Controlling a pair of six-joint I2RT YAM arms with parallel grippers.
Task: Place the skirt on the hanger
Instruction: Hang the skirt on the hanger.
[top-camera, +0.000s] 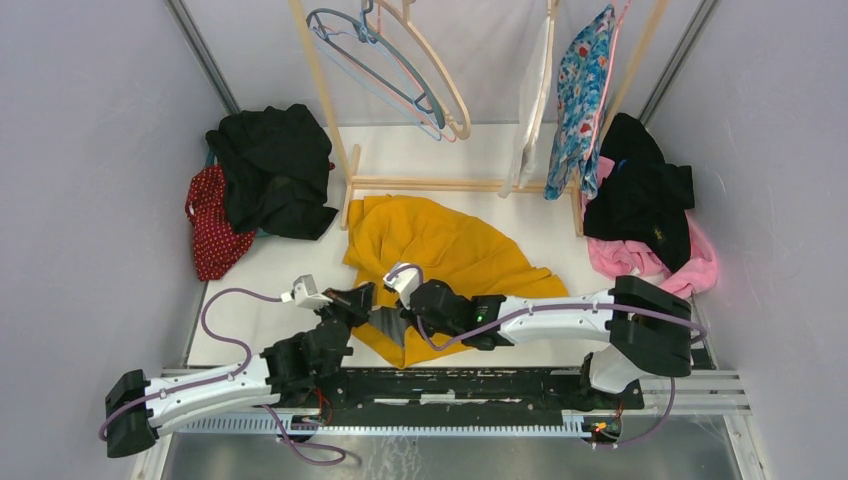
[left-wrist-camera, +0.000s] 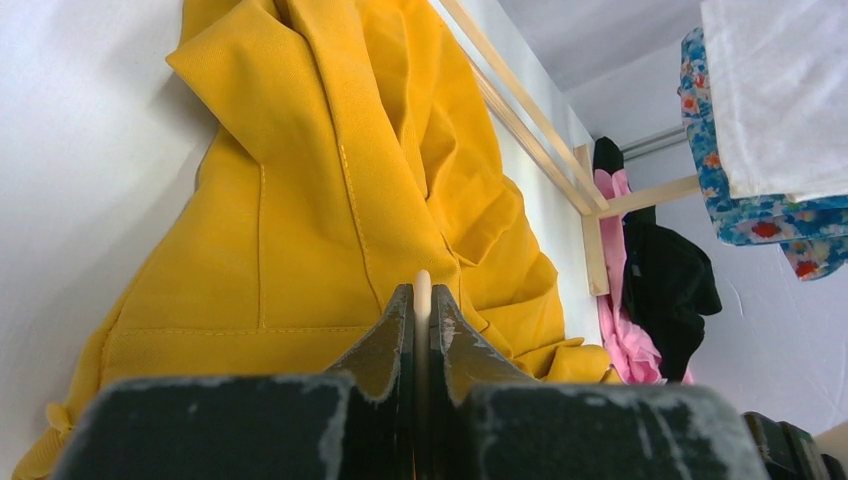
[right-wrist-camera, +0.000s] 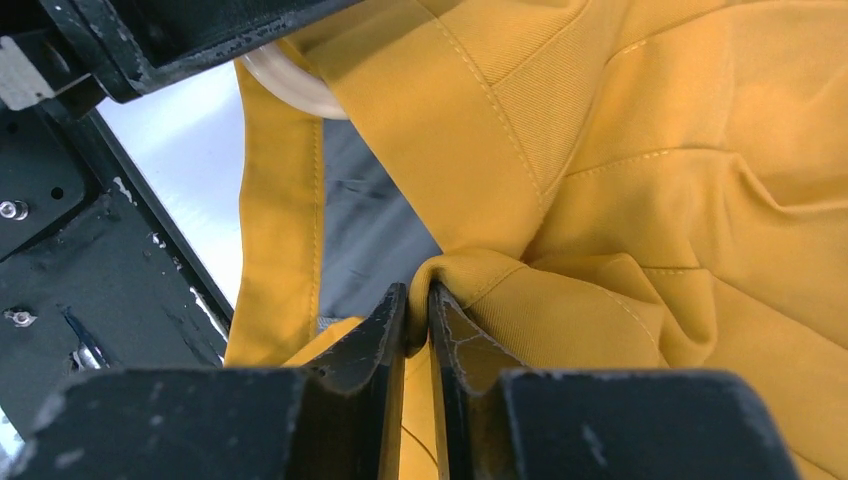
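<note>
Yellow creased twill skirt is pinched in the right pincer; left pincer clamps the pale rounded hanger.

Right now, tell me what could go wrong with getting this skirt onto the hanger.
The right jaws pinch only a small fold of the yellow skirt at their tips; it may slip free.
The left jaws clamp just a thin edge of the hanger; pulling fabric could twist it.
Only the hanger's rounded end sits behind the waistband, so a tug might pop it out.
</note>
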